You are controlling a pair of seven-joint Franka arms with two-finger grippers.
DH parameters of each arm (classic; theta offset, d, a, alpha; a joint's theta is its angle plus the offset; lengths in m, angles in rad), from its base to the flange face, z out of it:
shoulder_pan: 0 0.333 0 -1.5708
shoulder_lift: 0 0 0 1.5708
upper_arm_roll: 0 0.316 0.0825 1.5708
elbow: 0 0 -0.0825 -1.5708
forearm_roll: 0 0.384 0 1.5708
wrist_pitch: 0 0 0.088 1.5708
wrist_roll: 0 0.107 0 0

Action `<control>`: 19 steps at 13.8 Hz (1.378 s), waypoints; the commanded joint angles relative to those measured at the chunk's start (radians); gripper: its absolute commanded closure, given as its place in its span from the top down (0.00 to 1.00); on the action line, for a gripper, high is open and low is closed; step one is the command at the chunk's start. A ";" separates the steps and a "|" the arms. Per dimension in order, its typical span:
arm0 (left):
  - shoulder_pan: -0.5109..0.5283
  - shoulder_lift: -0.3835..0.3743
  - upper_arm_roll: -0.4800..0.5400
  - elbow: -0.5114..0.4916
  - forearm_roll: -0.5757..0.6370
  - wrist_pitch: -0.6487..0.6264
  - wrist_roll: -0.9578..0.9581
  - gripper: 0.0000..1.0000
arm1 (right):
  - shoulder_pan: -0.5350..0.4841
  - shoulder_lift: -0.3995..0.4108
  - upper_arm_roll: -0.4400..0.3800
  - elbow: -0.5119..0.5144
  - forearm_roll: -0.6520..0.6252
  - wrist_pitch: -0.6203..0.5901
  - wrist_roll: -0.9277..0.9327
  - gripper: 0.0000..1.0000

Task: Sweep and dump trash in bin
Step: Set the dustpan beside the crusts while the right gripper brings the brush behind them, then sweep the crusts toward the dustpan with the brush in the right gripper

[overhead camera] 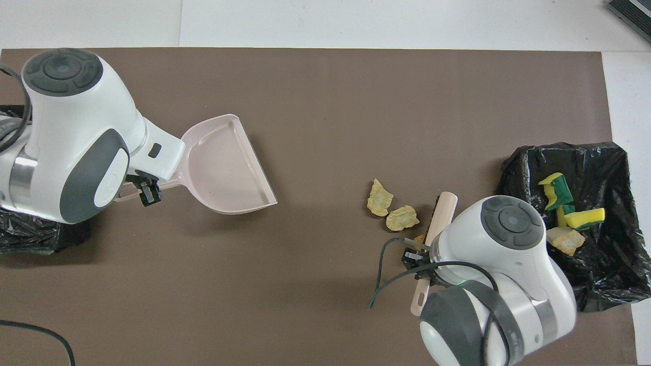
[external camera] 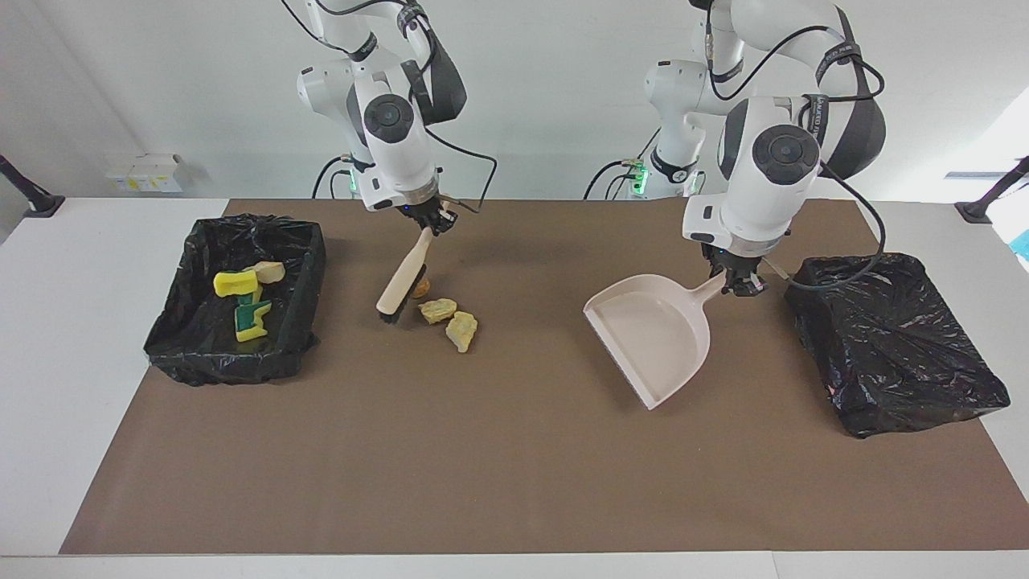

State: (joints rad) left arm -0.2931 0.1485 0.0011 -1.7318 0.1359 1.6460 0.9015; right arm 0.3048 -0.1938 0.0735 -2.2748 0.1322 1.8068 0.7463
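Three loose pieces of trash lie together on the brown mat: two yellowish lumps (external camera: 438, 310) (external camera: 462, 330) (overhead camera: 380, 197) (overhead camera: 402, 217) and a small orange-brown one (external camera: 421, 287) (overhead camera: 419, 238) against the brush. My right gripper (external camera: 435, 219) (overhead camera: 419, 255) is shut on the beige brush's (external camera: 401, 281) (overhead camera: 440, 216) handle. The bristles are just off the mat, between the trash and the bin (external camera: 303, 293) (overhead camera: 513, 203). My left gripper (external camera: 737, 280) (overhead camera: 145, 189) is shut on the beige dustpan's (external camera: 655, 338) (overhead camera: 224, 170) handle. The pan is tilted, its mouth turned toward the trash.
The bin at the right arm's end holds yellow and green sponge chunks (external camera: 241, 301) (overhead camera: 557, 193) and a tan lump (overhead camera: 564, 240). A second black-bagged box (external camera: 892, 346) (overhead camera: 30, 236) stands at the left arm's end, beside the left gripper. A brown mat (external camera: 482, 466) covers the table.
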 commanded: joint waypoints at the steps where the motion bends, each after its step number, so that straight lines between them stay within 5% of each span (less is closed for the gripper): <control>1: -0.003 -0.116 -0.003 -0.194 0.019 0.162 0.042 0.00 | -0.026 -0.143 0.011 -0.148 -0.020 -0.001 -0.076 0.00; 5: -0.073 -0.121 -0.003 -0.294 0.019 0.274 -0.001 0.00 | -0.009 -0.298 0.017 -0.317 -0.002 0.019 -0.062 0.00; 8: -0.081 -0.121 -0.007 -0.304 0.019 0.278 -0.010 0.00 | -0.009 -0.296 0.017 -0.377 -0.002 0.119 -0.099 0.00; 13: -0.138 -0.109 -0.006 -0.338 0.019 0.350 -0.139 0.00 | 0.043 -0.133 0.019 -0.342 0.000 0.290 -0.090 0.00; 19: -0.132 -0.116 -0.007 -0.356 0.013 0.351 -0.148 0.00 | 0.042 0.082 0.019 -0.065 -0.002 0.304 -0.149 0.00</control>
State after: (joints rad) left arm -0.4214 0.0647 -0.0114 -2.0384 0.1362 1.9687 0.7779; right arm 0.3522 -0.1844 0.0925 -2.4337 0.1299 2.1313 0.6390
